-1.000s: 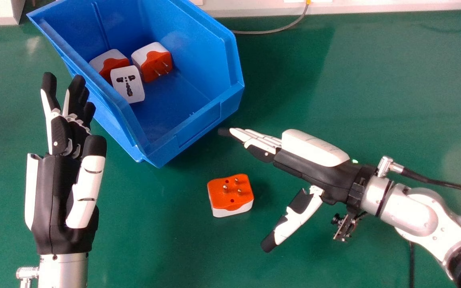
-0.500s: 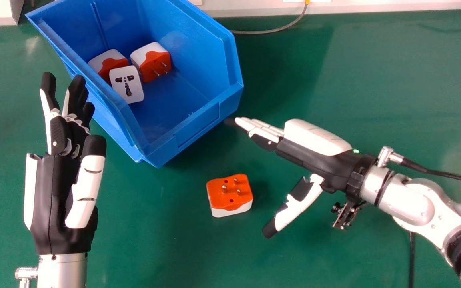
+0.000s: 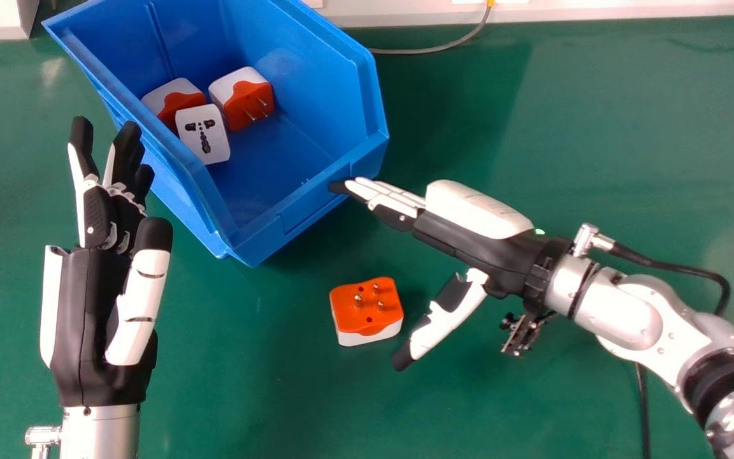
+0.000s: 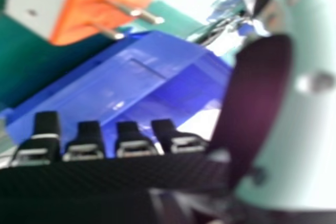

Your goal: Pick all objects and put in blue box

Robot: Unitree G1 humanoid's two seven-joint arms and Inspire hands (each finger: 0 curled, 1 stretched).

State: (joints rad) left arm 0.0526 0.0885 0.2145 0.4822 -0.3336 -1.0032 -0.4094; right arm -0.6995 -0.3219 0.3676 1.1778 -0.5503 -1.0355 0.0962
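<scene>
Orange-and-white plastic plug adapter (image 3: 367,309) lies on green bench (image 3: 571,127), near centre of head view, metal pins up
Right hand (image 3: 478,236) is open, straight fingers pointing to blue open-top plastic box (image 3: 306,207), thumb tip near adapter; if fingers touch box, cannot tell
Box stands in upper left; inside are two orange-and-white blocks (image 3: 246,105) and white socket block (image 3: 204,134)
Left hand (image 3: 96,306) open, at left side
</scene>
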